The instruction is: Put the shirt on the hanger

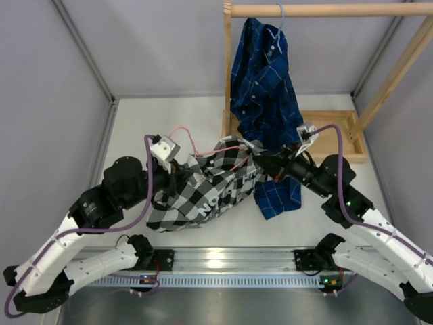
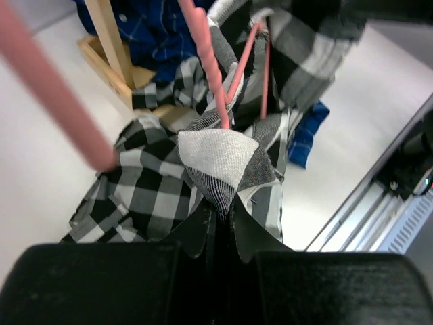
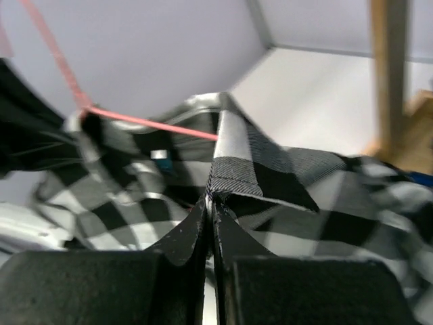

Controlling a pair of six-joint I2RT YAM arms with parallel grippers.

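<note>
The black-and-white checked shirt (image 1: pixel 203 193) hangs bunched between my two arms above the table, white lettering showing on its front. The thin pink wire hanger (image 1: pixel 223 148) runs into the top of the cloth, its hook curving up near my left wrist. My left gripper (image 1: pixel 177 169) is shut on a fold of the shirt (image 2: pixel 149 189); in the left wrist view the jaws (image 2: pixel 221 203) pinch a pale corner just below the hanger (image 2: pixel 210 64). My right gripper (image 1: pixel 260 161) is shut on a hem of the shirt (image 3: pixel 270 169); the jaws (image 3: pixel 210 200) clamp it, with the hanger (image 3: pixel 149 122) beyond.
A blue plaid shirt (image 1: pixel 260 88) hangs on a light blue hanger from the wooden rack's rail (image 1: pixel 325 9) at the back right, its tail reaching the table beside my right arm. The rack's wooden base (image 1: pixel 338 135) stands behind it. A metal rail (image 1: pixel 223 261) lines the near edge.
</note>
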